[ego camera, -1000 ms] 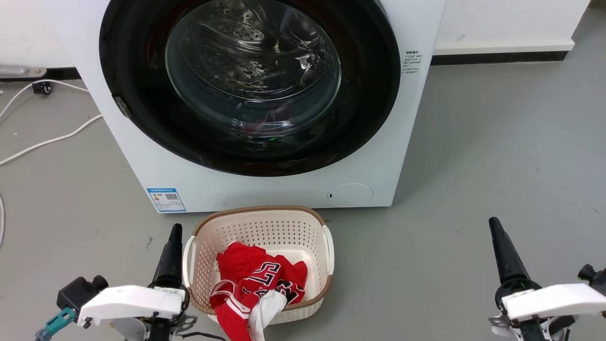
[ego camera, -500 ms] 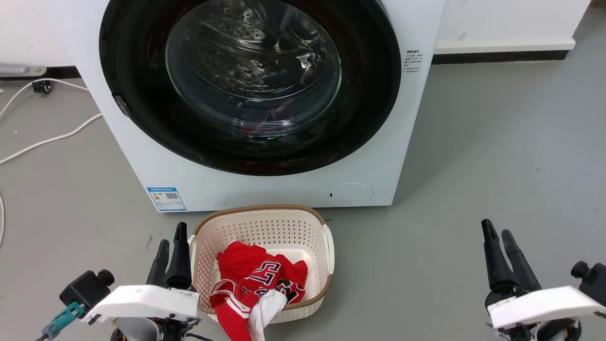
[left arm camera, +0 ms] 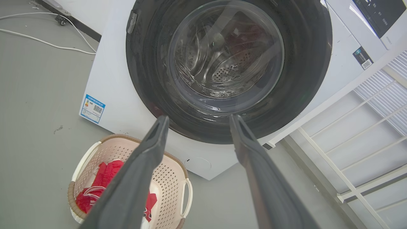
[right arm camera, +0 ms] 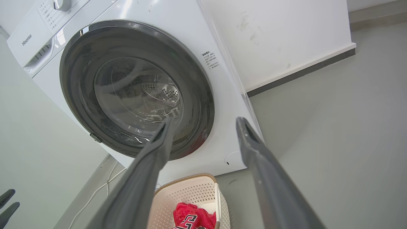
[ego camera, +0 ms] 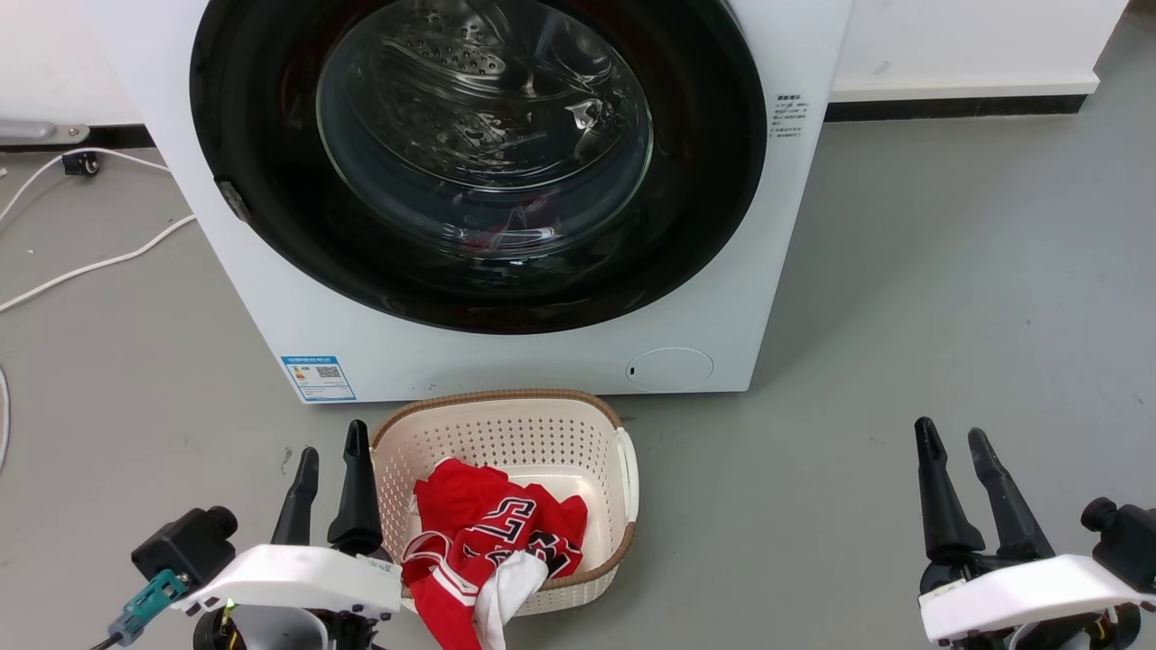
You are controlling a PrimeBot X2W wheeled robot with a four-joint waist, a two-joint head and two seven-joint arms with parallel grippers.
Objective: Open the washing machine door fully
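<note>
You have the washing machine [ego camera: 506,361] in the upper centre of the head view, standing on the grey floor [ego camera: 948,289]. The washing machine door [ego camera: 483,144] lies flat against its white front, closed. The top edge of the frame cuts off the upper part of its black ring and clear bowl. A small grey tab [ego camera: 233,200] sits on the ring's left rim. Low on the front you find a blue sticker [ego camera: 317,377] at the left and a round flap [ego camera: 669,369] at the right.

Your left gripper [ego camera: 332,447] is at the lower left of the frame, fingers spread and holding nothing. It is just beside the left wall of a cream basket [ego camera: 506,433]; contact cannot be determined. The basket stands at bottom centre, just in front of the machine, with a red garment [ego camera: 492,528] inside.

Your right gripper [ego camera: 950,431] is at the lower right, fingers likewise parted and empty, well apart from basket and machine. Neither gripper touches the door. A white cable [ego camera: 90,268] lies on the floor at the left edge.
</note>
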